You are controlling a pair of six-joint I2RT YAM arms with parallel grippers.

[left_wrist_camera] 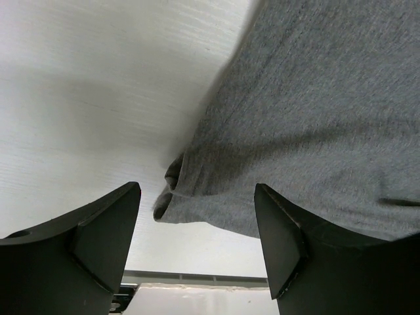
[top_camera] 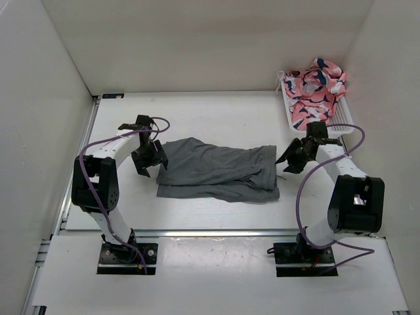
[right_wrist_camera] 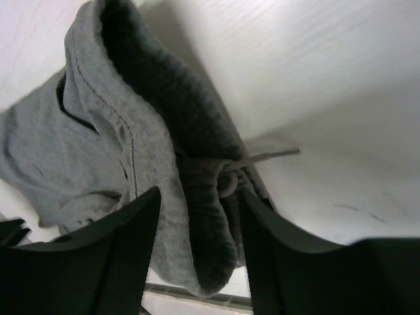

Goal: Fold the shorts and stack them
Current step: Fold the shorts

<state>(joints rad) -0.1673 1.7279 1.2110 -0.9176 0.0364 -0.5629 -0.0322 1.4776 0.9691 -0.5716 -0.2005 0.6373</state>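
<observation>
The grey shorts lie folded lengthwise in the middle of the table, waistband to the right. My left gripper hovers open at their left end. In the left wrist view the leg hem's corner sits just past the left gripper, and nothing is between the fingers. My right gripper is at the right end. Its fingers stand apart on either side of the thick waistband in the right wrist view, right gripper open, with the drawstring trailing onto the table.
A white basket at the back right holds pink patterned cloth. White walls enclose the table on the left, back and right. A metal rail runs along the front edge, near the arm bases.
</observation>
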